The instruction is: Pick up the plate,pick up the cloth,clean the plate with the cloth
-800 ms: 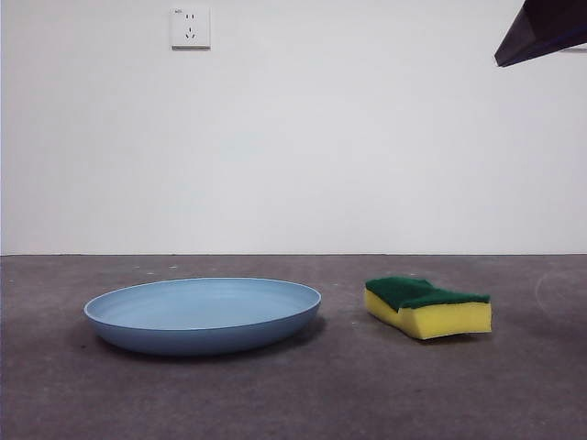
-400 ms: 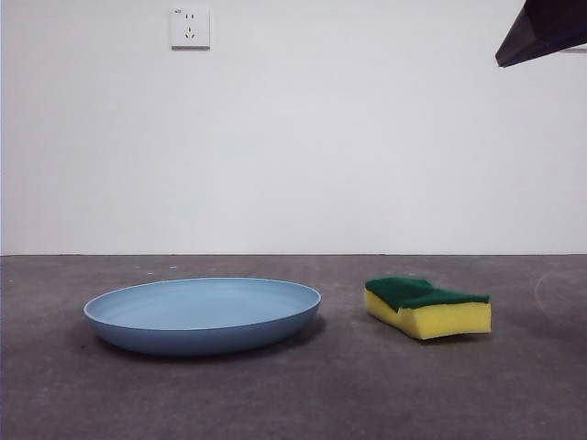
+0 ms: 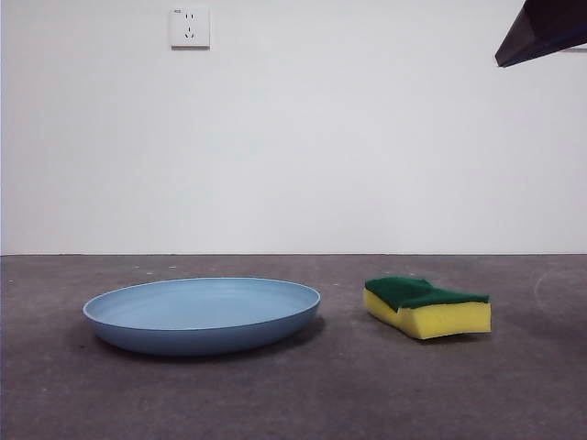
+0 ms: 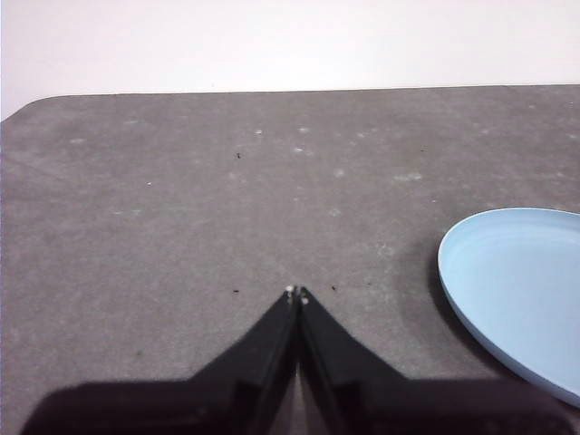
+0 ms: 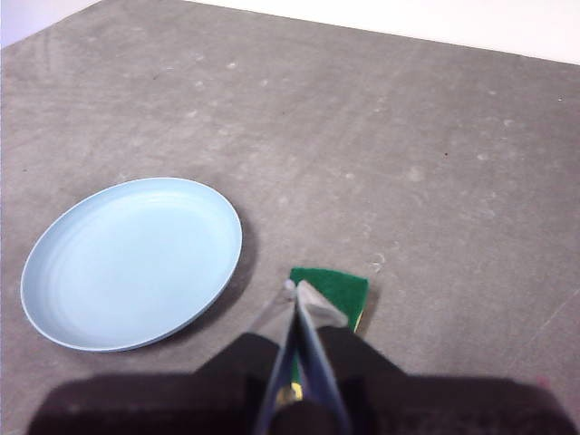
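One light-blue plate (image 3: 202, 314), one yellow-and-green cloth (image 3: 428, 307), both on one grey surface (image 3: 367, 394). One white wall socket (image 3: 190, 27) behind. Two grippers: left gripper (image 4: 296, 294), right gripper (image 5: 292, 288), jaws pressed together on each.

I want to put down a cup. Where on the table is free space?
Bare table lies on the plate's side away from the sponge, and in front of both. The gap between plate and sponge is narrow. The right gripper hangs above the sponge.
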